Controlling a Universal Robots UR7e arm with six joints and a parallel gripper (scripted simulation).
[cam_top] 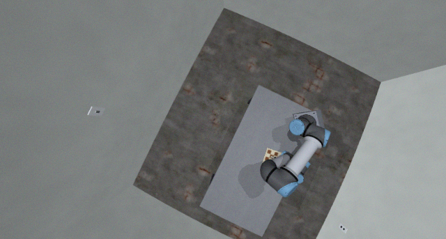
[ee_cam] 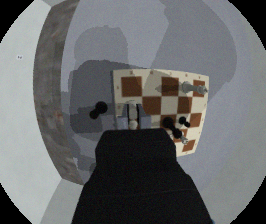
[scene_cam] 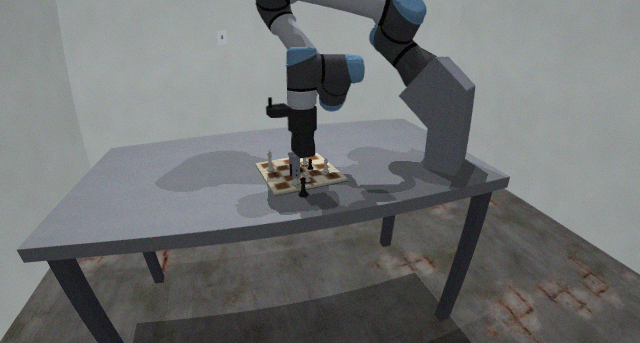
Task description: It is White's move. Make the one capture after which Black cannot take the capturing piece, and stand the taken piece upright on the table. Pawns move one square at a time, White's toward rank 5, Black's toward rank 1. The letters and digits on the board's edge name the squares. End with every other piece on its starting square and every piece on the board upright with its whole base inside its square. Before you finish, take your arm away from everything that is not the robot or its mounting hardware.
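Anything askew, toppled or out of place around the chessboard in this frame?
One black piece stands off the chessboard, upright on the table by its near edge. The gripper is shut on a light piece over the board. Nothing looks toppled; finer alignment is too small to judge.

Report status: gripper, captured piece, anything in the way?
Gripper shut on a white piece, low over the board. Black piece upright on the table, off the board. Pieces crowd close.

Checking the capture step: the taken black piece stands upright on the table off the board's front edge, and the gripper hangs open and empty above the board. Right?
Not quite. The gripper is shut on a white piece, as the wrist view shows. The black piece does stand upright on the table off the board.
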